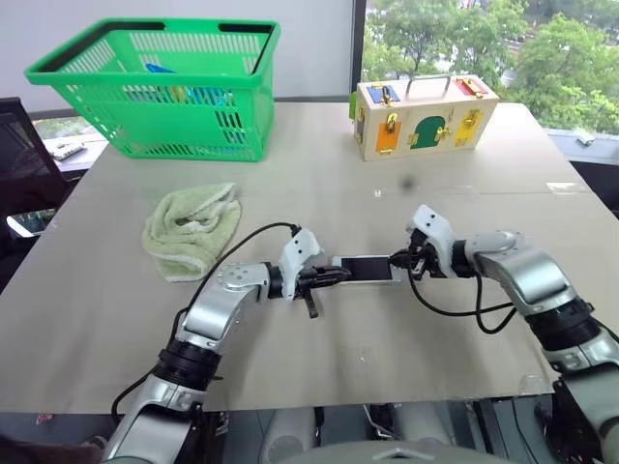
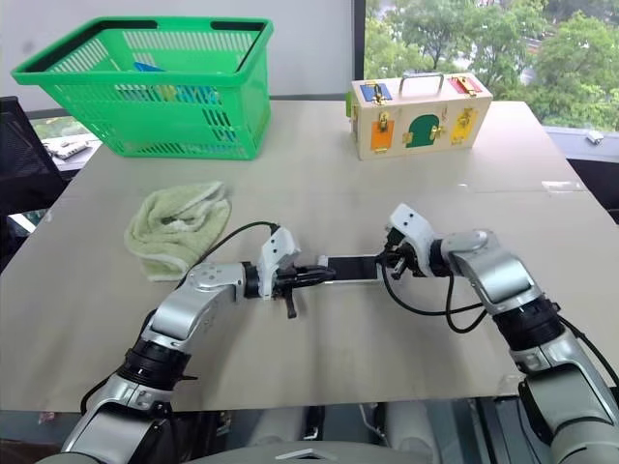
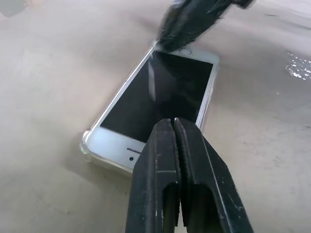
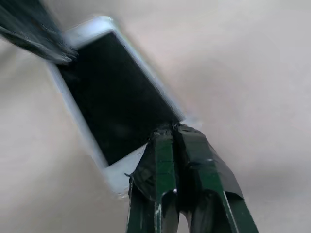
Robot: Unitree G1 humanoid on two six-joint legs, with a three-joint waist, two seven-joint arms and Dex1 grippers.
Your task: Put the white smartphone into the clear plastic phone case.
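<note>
a crumpled green towel lies to my left, well apart from the work. at the far edge of the table stands a green basket with blue and yellow items inside, and beside it a wooden latch box. only the towel lies between these and my arms. the white smartphone lies flat, screen up, at the table's middle, seated in the clear plastic phone case, whose rim shows around its edges. my left gripper is fully closed, tips over the screen's near end. my right gripper is closed too, tips at the opposite end, holding nothing.
</note>
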